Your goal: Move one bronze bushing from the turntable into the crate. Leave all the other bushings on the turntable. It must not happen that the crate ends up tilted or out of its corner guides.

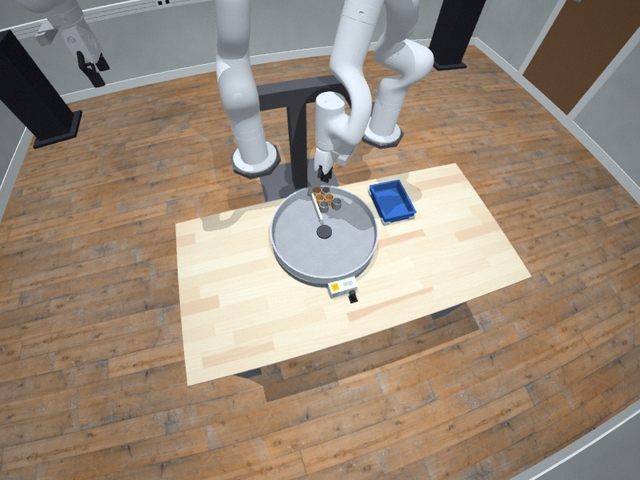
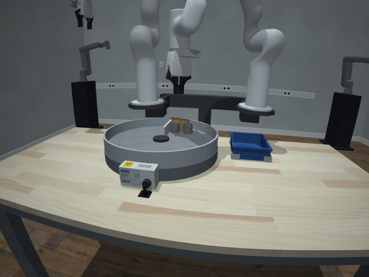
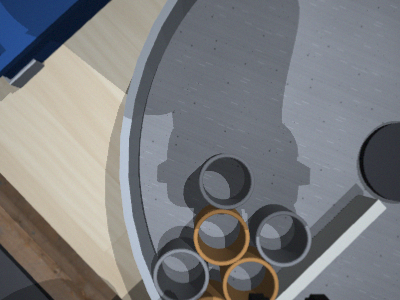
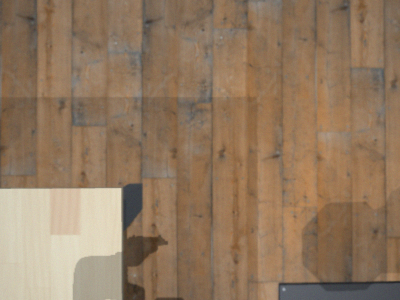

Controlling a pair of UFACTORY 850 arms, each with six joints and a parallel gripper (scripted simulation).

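Three bronze bushings stand with several grey ones at the back of the turntable (image 1: 299, 258) (image 2: 184, 156) (image 3: 240, 75). One bronze bushing (image 1: 329, 198) (image 3: 227, 255) touches or nearly touches its neighbours; another bronze bushing (image 1: 320, 198) (image 3: 226, 284) is beside the divider. The third is partly cut off in the left wrist view. A grey bushing (image 1: 337, 203) (image 2: 187, 129) (image 3: 237, 172) stands at the group's edge. The blue crate (image 1: 397, 218) (image 2: 252, 153) sits level in its guides. My left gripper (image 1: 324, 178) (image 2: 178, 91) is nearly closed, empty, high above the bushings. My right gripper (image 1: 102, 76) (image 2: 85, 27) is open, empty, far away.
A pale divider (image 1: 317, 209) (image 2: 166, 127) (image 3: 340, 245) runs from near the black hub (image 1: 324, 231) (image 2: 160, 138) to the rim, beside the bushings. The raised rim lies between them and the crate. A white control box (image 1: 342, 286) (image 2: 139, 174) stands at the turntable's front.
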